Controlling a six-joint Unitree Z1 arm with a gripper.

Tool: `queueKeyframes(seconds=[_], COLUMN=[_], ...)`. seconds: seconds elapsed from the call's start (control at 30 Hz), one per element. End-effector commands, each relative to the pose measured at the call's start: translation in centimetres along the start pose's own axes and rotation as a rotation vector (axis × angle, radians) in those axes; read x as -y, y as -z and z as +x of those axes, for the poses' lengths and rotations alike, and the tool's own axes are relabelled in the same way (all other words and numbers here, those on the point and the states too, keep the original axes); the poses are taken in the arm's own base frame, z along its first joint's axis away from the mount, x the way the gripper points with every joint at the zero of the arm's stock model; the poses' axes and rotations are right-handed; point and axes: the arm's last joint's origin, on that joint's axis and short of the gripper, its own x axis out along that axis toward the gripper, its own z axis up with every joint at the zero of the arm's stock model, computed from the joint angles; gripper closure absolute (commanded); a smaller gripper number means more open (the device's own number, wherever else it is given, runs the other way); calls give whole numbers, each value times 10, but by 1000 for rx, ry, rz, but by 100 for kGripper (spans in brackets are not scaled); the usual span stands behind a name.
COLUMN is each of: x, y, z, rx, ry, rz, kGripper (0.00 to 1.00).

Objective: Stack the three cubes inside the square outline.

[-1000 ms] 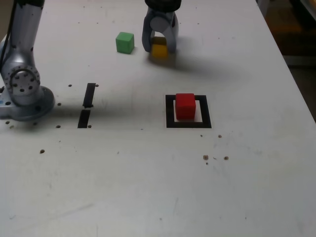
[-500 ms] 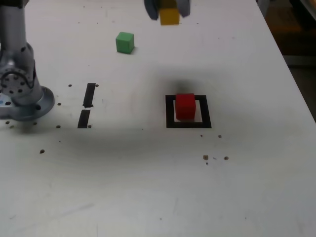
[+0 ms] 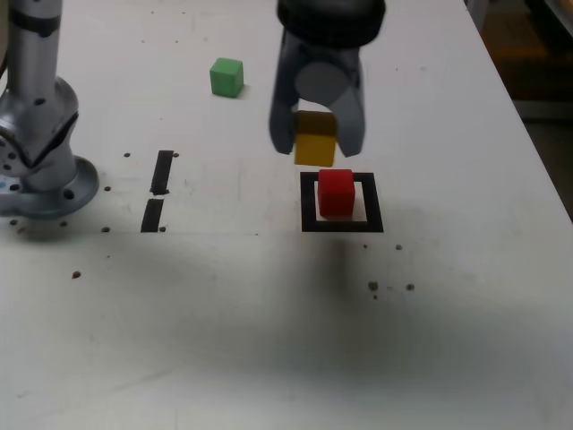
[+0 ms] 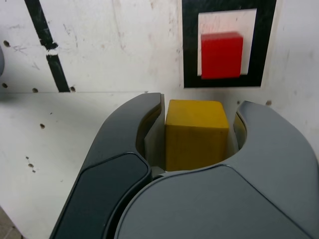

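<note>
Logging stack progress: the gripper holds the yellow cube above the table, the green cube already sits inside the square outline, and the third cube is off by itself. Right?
Not quite. The cube inside the square outline is the red cube, as the exterior view shows; the green cube is the one off by itself. The rest stands: the gripper holds the yellow cube above the table.

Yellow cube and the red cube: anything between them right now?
Nothing. In the wrist view, only bare white table and the near edge of the square outline separate the held yellow cube from the red cube.
</note>
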Motion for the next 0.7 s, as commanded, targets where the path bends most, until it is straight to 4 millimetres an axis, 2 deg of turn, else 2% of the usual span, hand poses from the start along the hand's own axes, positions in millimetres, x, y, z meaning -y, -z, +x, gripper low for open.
queueKeyframes(seconds=[0.0,0.2,0.53,0.67], x=[0,-1,-15,-19], y=[-5,-11,-24,-27], z=[4,14,44,49], rx=[-11,-19,-7,-2], ry=[-2,-18,-20,-21], rz=[-9,-21,-69,-86], kGripper=[81,81,81,81])
